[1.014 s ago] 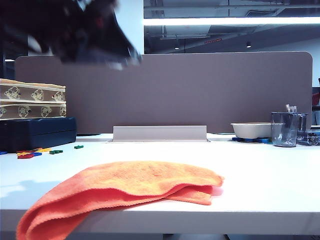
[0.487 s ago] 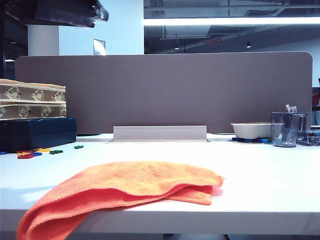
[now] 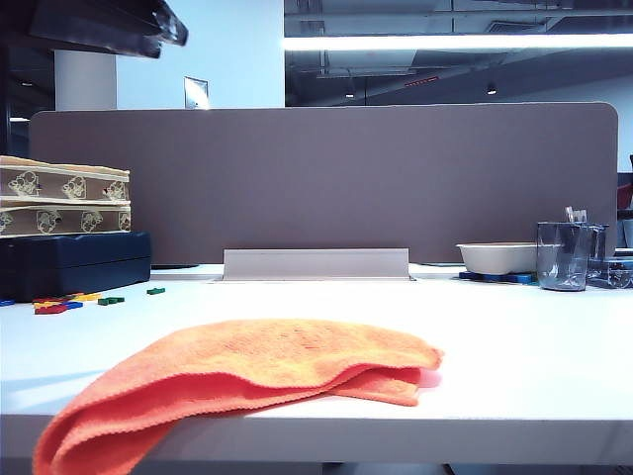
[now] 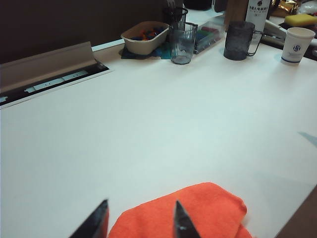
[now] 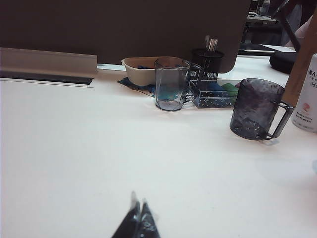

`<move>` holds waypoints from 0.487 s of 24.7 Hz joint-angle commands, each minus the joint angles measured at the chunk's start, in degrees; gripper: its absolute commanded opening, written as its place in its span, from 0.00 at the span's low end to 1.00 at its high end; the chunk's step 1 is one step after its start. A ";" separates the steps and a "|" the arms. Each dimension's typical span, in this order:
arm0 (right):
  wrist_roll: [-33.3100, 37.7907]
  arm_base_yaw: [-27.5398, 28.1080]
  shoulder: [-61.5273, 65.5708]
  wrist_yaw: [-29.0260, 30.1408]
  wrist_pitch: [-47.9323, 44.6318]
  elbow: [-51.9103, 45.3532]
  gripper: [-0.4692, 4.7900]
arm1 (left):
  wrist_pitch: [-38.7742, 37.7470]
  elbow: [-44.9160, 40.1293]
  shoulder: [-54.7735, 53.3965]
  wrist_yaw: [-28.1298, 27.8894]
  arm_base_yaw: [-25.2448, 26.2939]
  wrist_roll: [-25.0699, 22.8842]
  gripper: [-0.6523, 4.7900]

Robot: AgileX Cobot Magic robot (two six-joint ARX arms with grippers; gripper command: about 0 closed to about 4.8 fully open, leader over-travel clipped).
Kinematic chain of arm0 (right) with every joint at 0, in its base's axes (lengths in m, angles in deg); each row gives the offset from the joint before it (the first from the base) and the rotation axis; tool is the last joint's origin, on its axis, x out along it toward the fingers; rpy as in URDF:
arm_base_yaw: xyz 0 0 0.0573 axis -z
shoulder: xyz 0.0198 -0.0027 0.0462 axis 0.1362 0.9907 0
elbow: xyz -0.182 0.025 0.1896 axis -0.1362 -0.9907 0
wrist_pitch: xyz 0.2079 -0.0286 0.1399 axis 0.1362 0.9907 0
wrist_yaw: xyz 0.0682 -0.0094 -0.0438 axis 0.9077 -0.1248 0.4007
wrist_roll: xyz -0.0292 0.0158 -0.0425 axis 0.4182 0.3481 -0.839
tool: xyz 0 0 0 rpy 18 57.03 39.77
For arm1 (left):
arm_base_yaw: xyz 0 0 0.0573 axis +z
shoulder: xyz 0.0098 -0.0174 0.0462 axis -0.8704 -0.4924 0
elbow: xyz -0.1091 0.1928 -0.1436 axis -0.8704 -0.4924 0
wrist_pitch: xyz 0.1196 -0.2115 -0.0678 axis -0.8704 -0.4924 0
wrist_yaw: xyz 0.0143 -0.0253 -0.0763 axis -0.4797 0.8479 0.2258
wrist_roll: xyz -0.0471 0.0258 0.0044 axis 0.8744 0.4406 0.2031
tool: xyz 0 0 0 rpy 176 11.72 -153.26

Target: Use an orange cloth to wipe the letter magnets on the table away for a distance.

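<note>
The orange cloth [image 3: 267,368] lies loosely folded near the front of the white table [image 3: 514,336], and its left end droops over the edge. The letter magnets [image 3: 74,300], small green, yellow, blue and red pieces, sit far back on the left, well apart from the cloth. My left gripper [image 4: 141,202] hangs open and empty above the table, with a corner of the orange cloth [image 4: 198,210] below its fingers. The left arm [image 3: 99,25] shows as a dark bulk high at the upper left. My right gripper [image 5: 138,198] is shut and empty over bare table.
Patterned boxes [image 3: 64,203] sit on a dark case [image 3: 74,262] at the back left. A brown partition [image 3: 326,178] and a grey cable flap [image 3: 316,264] close the back. At the back right stand a beige bowl [image 3: 495,257], a clear cup [image 3: 564,255], a dark mug [image 5: 255,109] and a paper cup [image 4: 296,44].
The left arm has risen and drawn back toward the upper left corner of the exterior view. The cloth and the magnets have not moved.
</note>
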 commanded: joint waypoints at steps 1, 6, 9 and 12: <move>0.07 0.02 -0.22 -0.04 -0.74 -0.44 0.08 | 0.39 -2.73 3.30 0.04 1.55 0.22 0.42; 0.07 0.02 -0.22 -0.04 -0.74 -0.44 0.08 | 0.33 -9.03 10.01 -0.02 1.90 0.20 0.42; 0.07 0.02 -0.22 -0.04 -0.74 -0.44 0.08 | 0.33 -12.00 12.87 -0.04 2.23 0.20 0.42; 0.07 0.02 -0.22 -0.04 -0.74 -0.44 0.08 | 0.35 -14.93 15.82 -0.28 2.29 0.17 0.42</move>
